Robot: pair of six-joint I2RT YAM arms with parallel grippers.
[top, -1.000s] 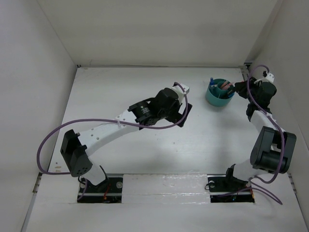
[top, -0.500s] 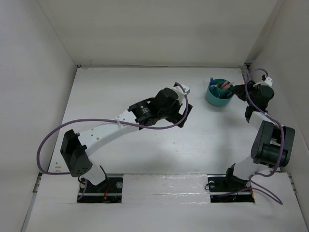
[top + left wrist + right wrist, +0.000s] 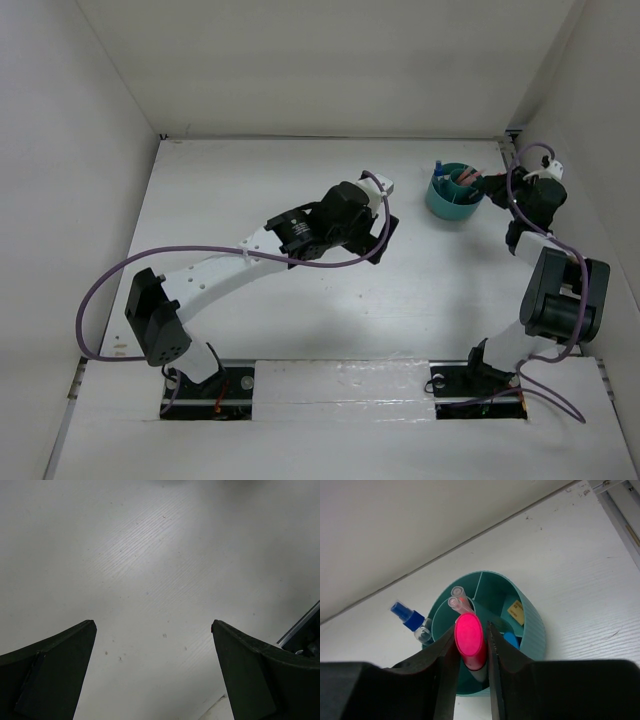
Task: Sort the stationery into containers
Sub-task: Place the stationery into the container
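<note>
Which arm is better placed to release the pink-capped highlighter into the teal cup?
Right: the right end effector grips the pink-capped highlighter at the teal cup. The left end effector stands open over the table, far off.

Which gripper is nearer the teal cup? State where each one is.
Right. The right gripper is over the teal cup, shut on a pink-capped highlighter standing in it; the left gripper hangs open over the table, off to its left.

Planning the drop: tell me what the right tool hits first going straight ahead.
Likely the round teal plastic cup: its inner compartment lies straight ahead of the right tool, which grips a pink-capped highlighter. Depth is unclear.
</note>
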